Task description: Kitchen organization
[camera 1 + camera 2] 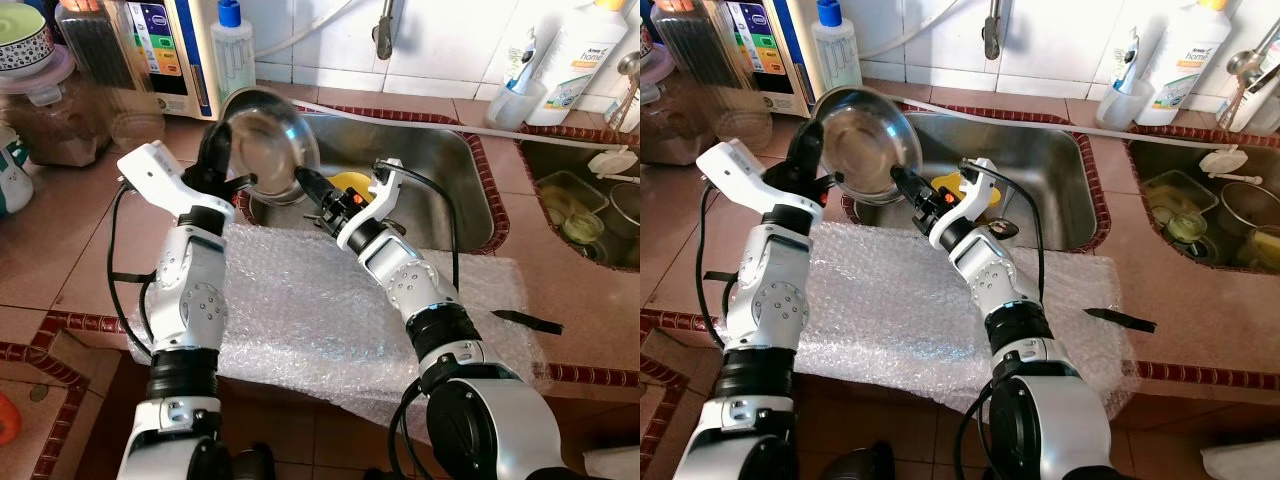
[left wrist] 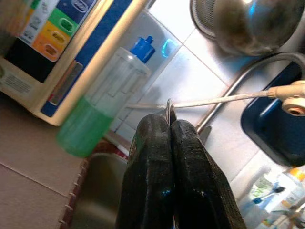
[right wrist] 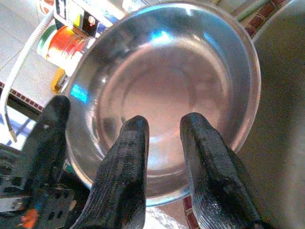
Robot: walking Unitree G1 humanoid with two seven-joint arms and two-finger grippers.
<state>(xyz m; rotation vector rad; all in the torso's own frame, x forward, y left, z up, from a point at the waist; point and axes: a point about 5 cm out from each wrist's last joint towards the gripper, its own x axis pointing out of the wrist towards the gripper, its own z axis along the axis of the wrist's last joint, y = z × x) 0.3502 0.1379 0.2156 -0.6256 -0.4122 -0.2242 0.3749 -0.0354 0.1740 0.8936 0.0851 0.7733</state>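
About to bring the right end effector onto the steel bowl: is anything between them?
Nothing visible. The right end effector points, fingers apart, straight into the steel bowl, which the left end effector holds by its rim.

Green soap bottle point(image 1: 232, 45) beside the faucet point(image 1: 384, 30); toothbrush cup point(image 1: 516, 100).

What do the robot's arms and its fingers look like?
Both arms are shiny silver-white tubes with round joints and black bands between the parts. Thin black cables loop along them. The left gripper and the right gripper each have two long black fingers with a rough, grainy surface. The right wrist has small orange-red markings.
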